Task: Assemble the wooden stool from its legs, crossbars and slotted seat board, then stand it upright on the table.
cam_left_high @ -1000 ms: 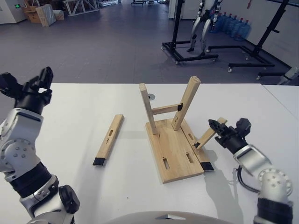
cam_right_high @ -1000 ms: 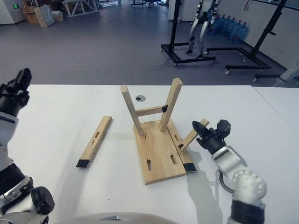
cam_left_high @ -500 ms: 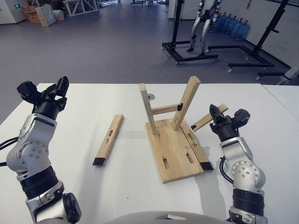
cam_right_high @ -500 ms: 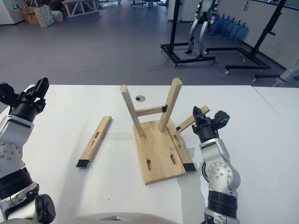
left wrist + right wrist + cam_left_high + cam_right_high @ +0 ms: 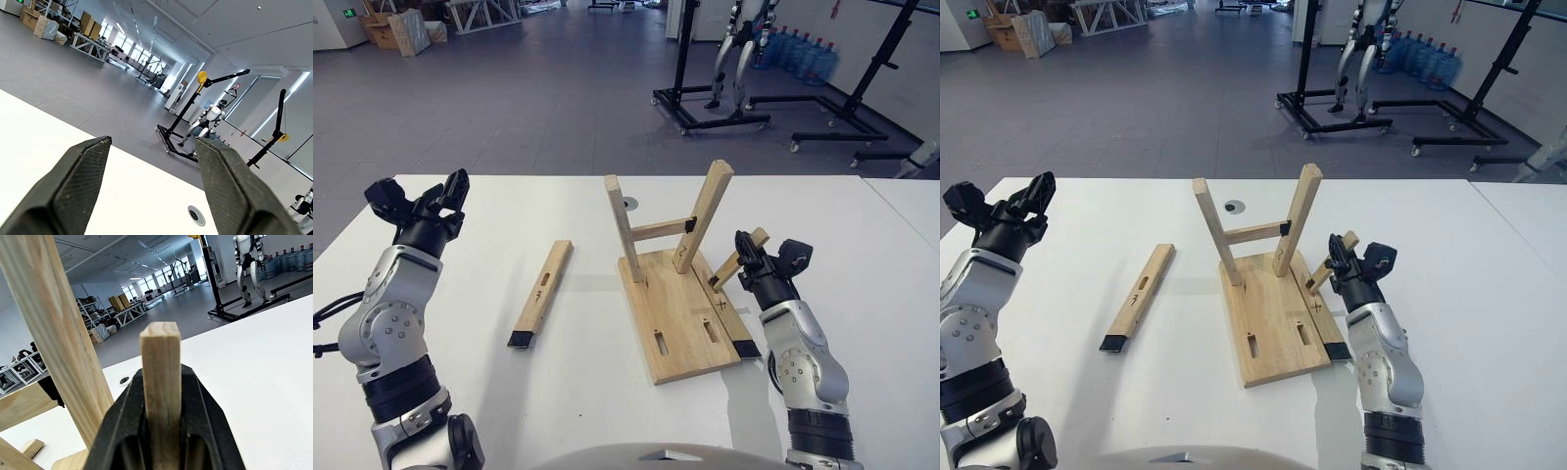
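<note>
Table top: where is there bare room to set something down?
Bare table between the loose leg and the seat board, and right of the right gripper. Crowded at the board's right edge, where that gripper holds a wooden piece beside the upright legs.

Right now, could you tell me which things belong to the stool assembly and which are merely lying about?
Job: seat board, two upright legs, crossbar between them, loose leg lying apart, leg beside the board, wooden piece in the right gripper.
Lying about: black wheeled stands, water bottles, cardboard boxes.
</note>
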Motion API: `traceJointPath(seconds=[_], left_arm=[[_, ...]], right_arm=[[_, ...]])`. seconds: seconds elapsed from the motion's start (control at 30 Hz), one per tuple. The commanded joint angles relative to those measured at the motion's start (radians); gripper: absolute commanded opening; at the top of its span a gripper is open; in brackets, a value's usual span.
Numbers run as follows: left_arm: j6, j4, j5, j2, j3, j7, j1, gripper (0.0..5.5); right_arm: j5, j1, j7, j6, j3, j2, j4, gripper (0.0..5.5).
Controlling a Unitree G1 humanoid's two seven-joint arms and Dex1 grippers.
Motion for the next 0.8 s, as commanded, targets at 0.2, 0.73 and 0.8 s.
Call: traceJointPath(seconds=[0.2,0.73,0.8], left_arm=[[-0.009,0.001,-0.002,0.003,-0.015,0.012,-0.002,3.12],[-0.013,-0.005,0.001,0.002,-0.020,0.012,0.007,3.12],[-0.013,-0.008,0.003,0.003,-0.023,0.011,0.009,3.12]], right_arm=[[-0.030,-0.025,0.036,-0.007,-0.015,-0.011,0.032,0.40],[-0.060,0.045,0.061,-0.006,-0.001,-0.017,0.012,0.40],[-0.082,0.046,0.068,-0.021,0.009,-0.020,0.021,0.40]])
